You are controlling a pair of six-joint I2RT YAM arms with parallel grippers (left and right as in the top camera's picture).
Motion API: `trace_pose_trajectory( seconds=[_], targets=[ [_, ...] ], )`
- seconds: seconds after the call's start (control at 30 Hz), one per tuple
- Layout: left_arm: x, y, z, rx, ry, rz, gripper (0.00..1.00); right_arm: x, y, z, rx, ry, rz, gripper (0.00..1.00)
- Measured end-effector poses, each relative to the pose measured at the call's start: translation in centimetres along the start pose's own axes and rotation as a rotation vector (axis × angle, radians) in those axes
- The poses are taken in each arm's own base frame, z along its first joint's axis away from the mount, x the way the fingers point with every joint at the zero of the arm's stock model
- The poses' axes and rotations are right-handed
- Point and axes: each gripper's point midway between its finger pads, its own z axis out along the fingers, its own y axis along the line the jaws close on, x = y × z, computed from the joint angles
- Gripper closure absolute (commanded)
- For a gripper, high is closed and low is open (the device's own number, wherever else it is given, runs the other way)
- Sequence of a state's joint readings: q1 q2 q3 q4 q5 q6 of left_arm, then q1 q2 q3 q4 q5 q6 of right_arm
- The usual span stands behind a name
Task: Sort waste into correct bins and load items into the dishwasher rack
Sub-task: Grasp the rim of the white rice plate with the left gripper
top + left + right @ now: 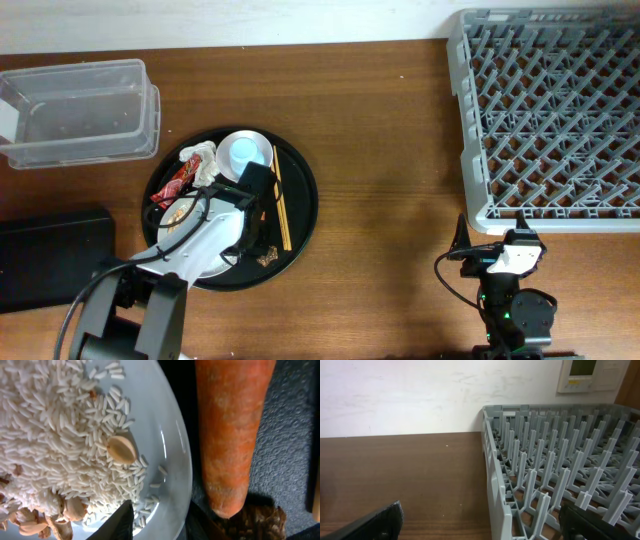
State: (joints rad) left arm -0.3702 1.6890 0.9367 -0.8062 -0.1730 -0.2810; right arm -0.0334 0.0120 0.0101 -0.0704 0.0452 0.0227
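At the far left, the clear tub (80,110) and the flat black tray (50,262) stand ready for waste. Over the round black tray (300,215) the left gripper (160,527) hangs low. Its fingers straddle the right rim of the white plate (170,460), and I cannot tell whether they pinch it. Just right of the rim lies the carrot piece (232,435). Its long axis runs along the rim and its tapered tip points toward the gripper, beside the brown lump (255,520). At the far right, the right gripper (485,530) sits by the dishwasher rack (545,475) with its jaws wide apart, probably parked out of the way.

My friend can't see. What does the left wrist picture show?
A white plate heaped with rice grains fills the left. Beside it, on a dark tray, lies an orange carrot piece, its tip by a brown food lump.
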Motion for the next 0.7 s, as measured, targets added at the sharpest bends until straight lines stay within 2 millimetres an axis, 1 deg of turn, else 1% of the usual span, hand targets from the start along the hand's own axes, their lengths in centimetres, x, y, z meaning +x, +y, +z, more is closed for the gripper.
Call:
trace_pose_trajectory(
  seconds=[0.03, 0.07, 0.1, 0.3, 0.47, 0.57, 0.7],
  targets=[
    [-0.2, 0.0, 0.0, 0.002, -0.007, -0.001, 0.68, 0.0, 0.0, 0.0, 0.0, 0.0, 0.0, 0.02],
    [-0.3, -0.1, 0.0, 0.004, -0.013, -0.002, 0.72, 0.0, 0.0, 0.0, 0.0, 0.0, 0.0, 0.02],
    [-0.5, -0.1, 0.0, 0.006, -0.021, -0.004, 0.73, 0.0, 0.0, 0.0, 0.0, 0.0, -0.001, 0.02],
    [-1.3, -0.4, 0.0, 0.014, -0.051, -0.009, 0.74, 0.0, 0.0, 0.0, 0.0, 0.0, 0.0, 0.02],
    [-2.1, -0.7, 0.7, 0.02, -0.072, -0.013, 0.74, 0.0, 0.0, 0.0, 0.0, 0.0, 0.0, 0.02],
    [-2.3, -0.8, 0.7, 0.02, -0.079, -0.013, 0.85, 0.0, 0.0, 0.0, 0.0, 0.0, -0.001, 0.02],
    [-3.4, -0.9, 0.6, 0.015, -0.119, -0.019, 0.88, 0.0, 0.0, 0.0, 0.0, 0.0, 0.0, 0.02]
  ],
)
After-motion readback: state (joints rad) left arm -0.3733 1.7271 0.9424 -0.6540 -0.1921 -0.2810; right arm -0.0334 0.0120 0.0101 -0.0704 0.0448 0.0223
